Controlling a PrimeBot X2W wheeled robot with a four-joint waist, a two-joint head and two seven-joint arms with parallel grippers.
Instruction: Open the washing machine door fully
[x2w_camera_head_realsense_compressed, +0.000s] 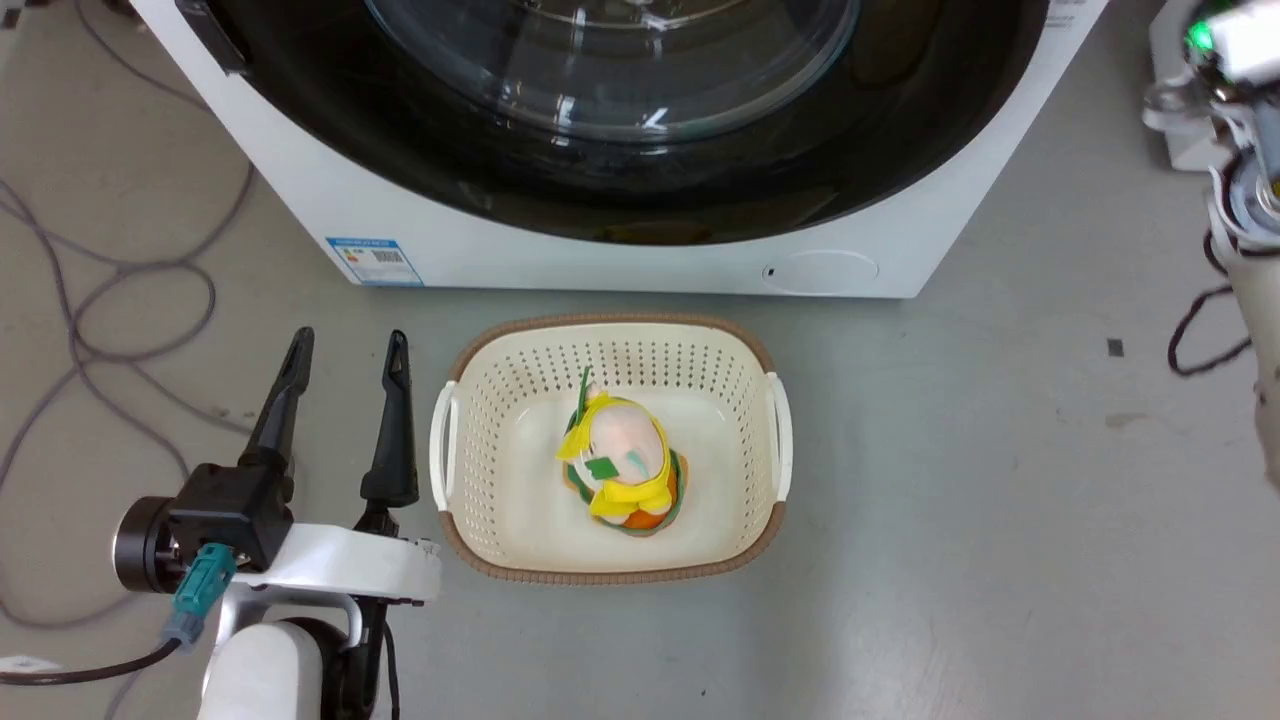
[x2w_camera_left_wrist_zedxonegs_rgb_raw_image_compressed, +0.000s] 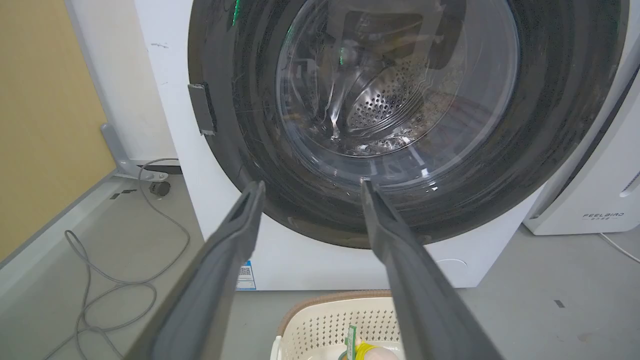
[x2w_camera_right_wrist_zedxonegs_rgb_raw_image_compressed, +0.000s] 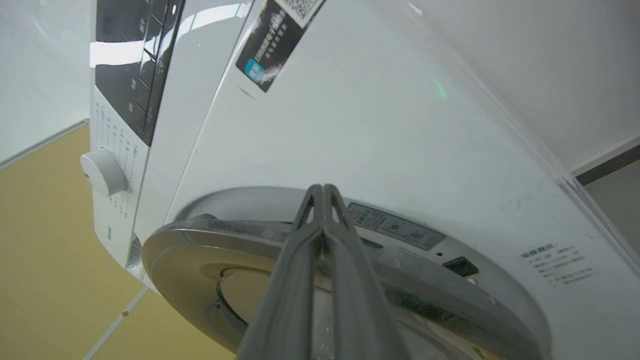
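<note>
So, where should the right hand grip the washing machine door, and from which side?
The washing machine door rim on the robot's right, from that side, probably: a hinge-like block sits on the left rim, and the right edge looks ajar.

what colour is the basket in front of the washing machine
Cream with perforated walls and a brown rim; the basket shows best in the head view.

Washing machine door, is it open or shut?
Open just a crack: in the right wrist view the washing machine door stands off the washing machine front, not swung wide.
</note>
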